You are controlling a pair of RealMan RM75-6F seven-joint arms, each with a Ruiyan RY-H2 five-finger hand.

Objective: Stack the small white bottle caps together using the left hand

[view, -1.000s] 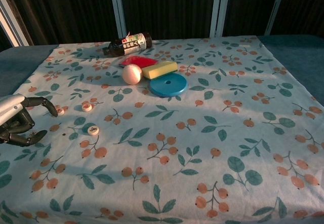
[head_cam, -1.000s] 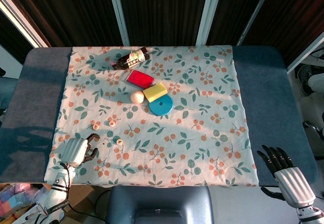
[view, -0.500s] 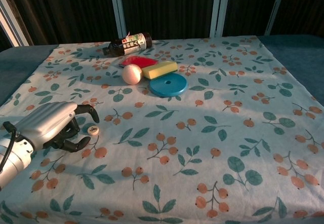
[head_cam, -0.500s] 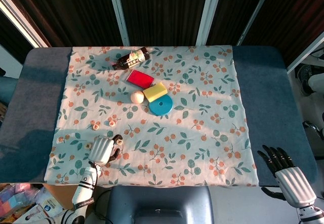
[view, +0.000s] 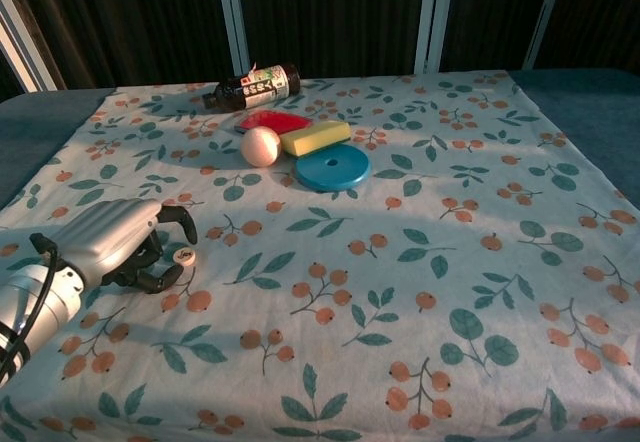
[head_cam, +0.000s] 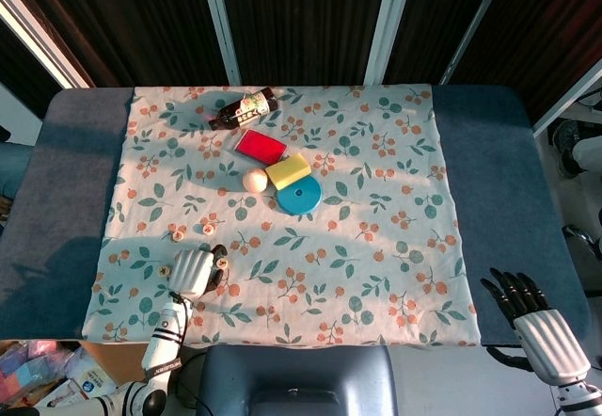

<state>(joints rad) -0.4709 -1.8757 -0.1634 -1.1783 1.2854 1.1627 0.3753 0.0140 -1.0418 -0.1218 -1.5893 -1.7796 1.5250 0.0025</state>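
Four small white bottle caps lie on the floral cloth at the front left. One cap (head_cam: 223, 262) (view: 184, 255) sits just right of my left hand (head_cam: 193, 272) (view: 118, 242). Two other caps (head_cam: 209, 229) (head_cam: 178, 235) lie a little farther back and one just left of the hand; the chest view hides them behind the hand. My left hand rests low over the cloth with its fingers curled. A finger and the thumb stand apart on either side of the near cap, and nothing is held. My right hand (head_cam: 538, 326) hangs off the table's front right corner, fingers spread and empty.
At the cloth's back centre lie a dark bottle (head_cam: 243, 109) on its side, a red block (head_cam: 260, 145), a yellow block (head_cam: 288, 169), a cream ball (head_cam: 254, 180) and a blue disc (head_cam: 299, 194). The grey table (head_cam: 513, 181) shows beyond the cloth on both sides.
My left hand moved right from the cloth's left edge to the nearest cap, then edged slightly forward. The caps and my right hand have stayed put.
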